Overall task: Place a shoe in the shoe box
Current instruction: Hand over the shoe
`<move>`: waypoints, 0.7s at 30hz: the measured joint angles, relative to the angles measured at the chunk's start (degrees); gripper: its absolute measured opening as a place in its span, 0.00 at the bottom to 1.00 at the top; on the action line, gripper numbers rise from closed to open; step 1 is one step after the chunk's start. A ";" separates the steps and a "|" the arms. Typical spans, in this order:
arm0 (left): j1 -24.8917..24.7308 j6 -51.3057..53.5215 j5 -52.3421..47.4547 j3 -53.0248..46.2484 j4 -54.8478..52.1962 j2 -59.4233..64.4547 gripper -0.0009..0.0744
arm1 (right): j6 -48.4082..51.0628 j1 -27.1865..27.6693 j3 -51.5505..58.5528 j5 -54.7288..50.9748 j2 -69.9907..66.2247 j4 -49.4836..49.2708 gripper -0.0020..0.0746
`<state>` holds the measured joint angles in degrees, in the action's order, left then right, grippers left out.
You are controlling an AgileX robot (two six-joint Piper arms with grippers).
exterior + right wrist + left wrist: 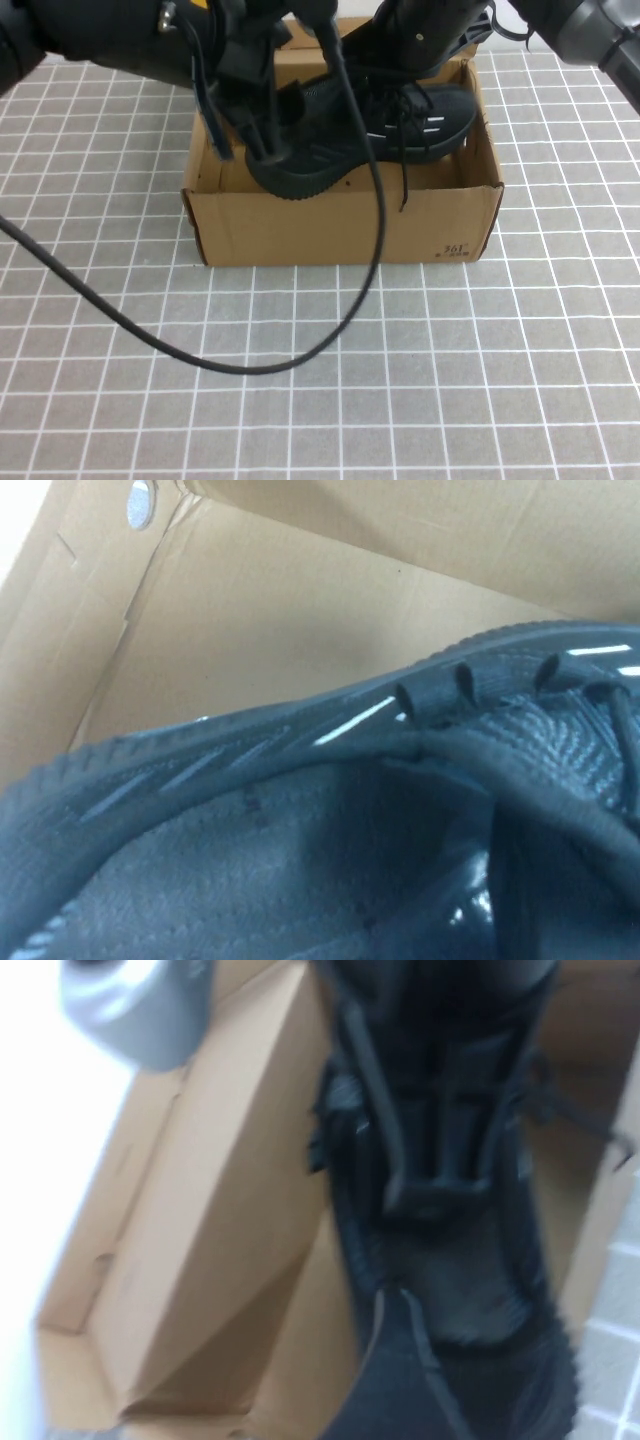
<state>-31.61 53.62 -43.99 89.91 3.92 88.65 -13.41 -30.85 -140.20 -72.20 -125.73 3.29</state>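
From the high view I see the shoe (pixel 400 120) lying across the open shoe box (pixel 340 225), heel end toward my left side and toe toward my right, a loose lace hanging over the front wall. The heel sits up at the box's front rim rather than flat inside; how much of the sole rests on the box floor is hidden by the cardboard wall. The box stands on the gridded table (pixel 400 380).

My left pincer (pixel 262 140) is in the air above the heel end, its dark fingers spread wide. They merge with the black knit. A black cable (pixel 250 366) loops from that arm across the table. The left wrist view is blurred: shoe laces and tongue, cardboard beside them, and a grey rounded object (pixel 140 1010) cut off at the frame edge that I cannot identify.

My right pincer is hidden in the high view behind its own arm, above the shoe's middle; I take it as shut. The right wrist view shows only the shoe's collar and lace loops close up against the box's inner wall.
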 joint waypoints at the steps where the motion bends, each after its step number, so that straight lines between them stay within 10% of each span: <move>1: -0.12 0.29 -0.14 0.00 1.23 0.00 0.63 | 0.09 0.00 0.00 0.00 0.00 0.00 0.03; 21: -4.99 6.56 4.21 0.00 -0.24 9.13 0.63 | 0.44 0.00 0.00 0.00 0.00 0.30 0.03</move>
<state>-36.60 60.18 -39.78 89.91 3.69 97.78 -12.97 -30.84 -140.20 -72.20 -125.73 3.59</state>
